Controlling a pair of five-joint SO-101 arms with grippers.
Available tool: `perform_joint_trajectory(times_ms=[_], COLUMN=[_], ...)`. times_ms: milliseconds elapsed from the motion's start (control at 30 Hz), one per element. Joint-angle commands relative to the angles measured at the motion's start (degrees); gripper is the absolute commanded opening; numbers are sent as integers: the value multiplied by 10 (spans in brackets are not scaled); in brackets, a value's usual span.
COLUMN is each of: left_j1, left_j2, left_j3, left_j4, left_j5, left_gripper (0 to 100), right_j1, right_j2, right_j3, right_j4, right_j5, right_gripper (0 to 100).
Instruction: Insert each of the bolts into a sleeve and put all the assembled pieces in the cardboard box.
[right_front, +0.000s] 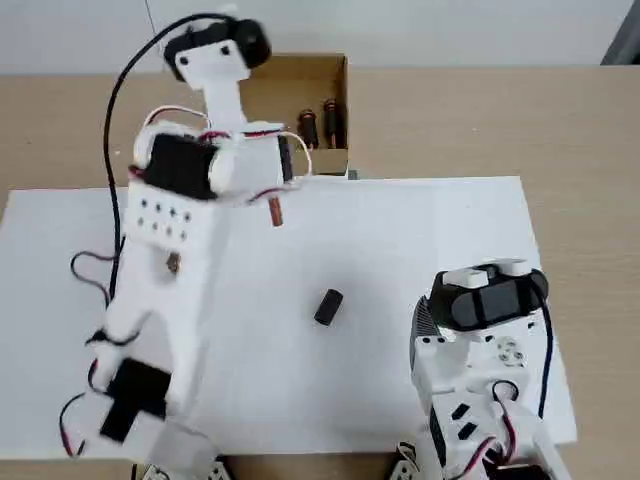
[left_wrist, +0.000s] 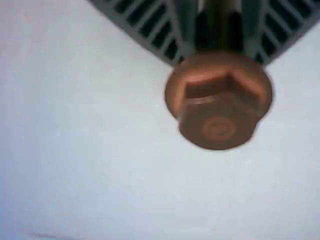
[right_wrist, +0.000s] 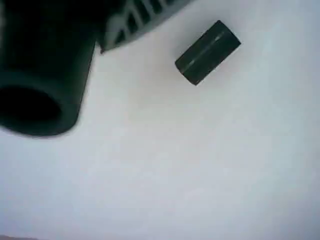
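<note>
A copper bolt (right_front: 275, 211) hangs above the white sheet, near its far edge, with my left gripper (right_front: 282, 178) shut on its shank. In the left wrist view the bolt's hex head (left_wrist: 218, 102) points at the camera below the dark ribbed fingers (left_wrist: 150, 30). A black sleeve (right_front: 328, 306) lies on its side mid-sheet and also appears in the right wrist view (right_wrist: 207, 51). My right gripper (right_front: 426, 322) sits at the near right, shut on a second black sleeve (right_wrist: 42, 75) whose hollow end faces the camera. The cardboard box (right_front: 330, 72) holds two assembled pieces (right_front: 320, 125).
A white paper sheet (right_front: 430, 230) covers most of the wooden table (right_front: 580, 130). The left arm's white body and cables (right_front: 170, 260) stretch over the sheet's left half. The box stands just past the sheet's far edge.
</note>
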Motion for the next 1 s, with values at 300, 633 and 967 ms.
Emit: perform_joint_trajectory(times_ms=[300, 633, 967], left_j1=[3, -44, -69], left_j2=[-102, -136, -231], left_j3=[-29, -29, 44], left_j4=[4, 2, 1], left_j5=[-108, -187, -225], left_gripper=[6, 6, 6], right_j1=[-54, -54, -55], right_j2=[0, 0, 0], right_j3=[78, 176, 241], right_j4=[-90, -230, -303], right_j5=[25, 26, 36], right_gripper=[3, 3, 3])
